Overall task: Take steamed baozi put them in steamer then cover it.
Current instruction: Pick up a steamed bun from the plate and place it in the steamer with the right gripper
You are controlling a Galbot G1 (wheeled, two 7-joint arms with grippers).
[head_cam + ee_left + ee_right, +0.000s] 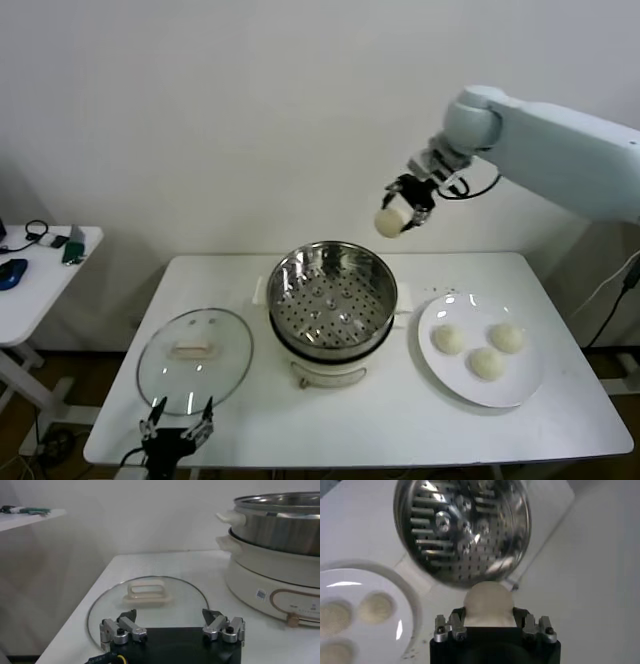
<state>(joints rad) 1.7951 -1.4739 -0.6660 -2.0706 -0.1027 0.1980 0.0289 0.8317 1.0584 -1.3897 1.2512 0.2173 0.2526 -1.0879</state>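
My right gripper (pixel 400 212) is shut on a cream-white baozi (pixel 388 222) and holds it high in the air, just right of and above the steamer's far rim. The bun fills the jaws in the right wrist view (pixel 487 602). The steel steamer (pixel 331 295) stands empty on its cream pot base at the table's middle; its perforated floor shows in the right wrist view (pixel 462 530). Three baozi (pixel 484 362) lie on a white plate (pixel 520 385) to the right. The glass cover (pixel 195 358) lies flat at the left. My left gripper (pixel 178 425) is open, low at the cover's near edge.
A small white side table (pixel 40 265) with small items stands to the far left. The white wall is close behind the table. The pot base (pixel 280 585) rises beside the cover in the left wrist view.
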